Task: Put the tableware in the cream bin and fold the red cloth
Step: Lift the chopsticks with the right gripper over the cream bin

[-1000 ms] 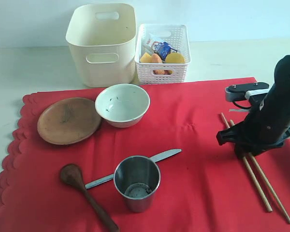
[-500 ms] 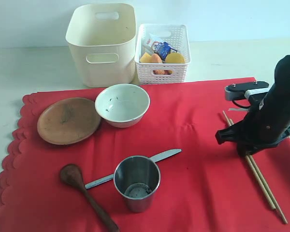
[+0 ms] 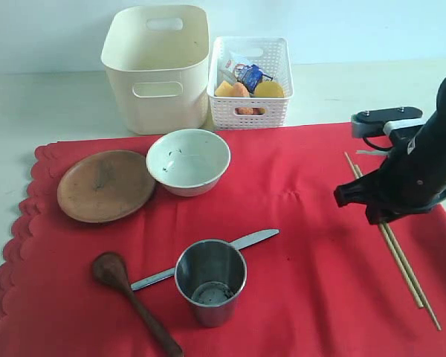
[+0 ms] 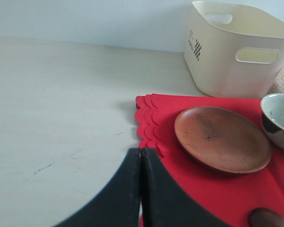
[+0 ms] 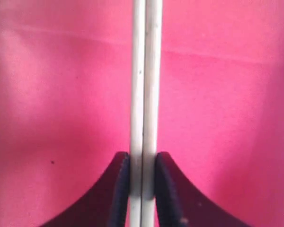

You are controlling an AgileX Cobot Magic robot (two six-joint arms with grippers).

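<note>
The red cloth (image 3: 305, 290) covers the table, scalloped edge at the left. On it lie the brown plate (image 3: 104, 186), white bowl (image 3: 187, 160), steel cup (image 3: 210, 281), wooden spoon (image 3: 130, 297) and knife (image 3: 245, 240). At the right, my right gripper (image 3: 379, 219) is shut on the pale chopsticks (image 3: 405, 268). Up close the chopsticks (image 5: 144, 71) are pressed side by side between the right gripper (image 5: 143, 158) pads. The cream bin (image 3: 156, 67) stands behind the cloth. My left gripper (image 4: 141, 151) is shut on nothing, over the cloth's scalloped edge (image 4: 149, 123) near the plate (image 4: 220, 138).
A white lattice basket (image 3: 249, 82) holding food and a blue-and-white packet stands to the right of the cream bin. Bare pale tabletop (image 4: 61, 104) stretches beyond the cloth's left edge. The bowl (image 4: 279, 118) sits just past the plate.
My right gripper has closed on the chopsticks, pulling the two sticks together into a parallel pair, and the arm has risen slightly. The left gripper stays still.
</note>
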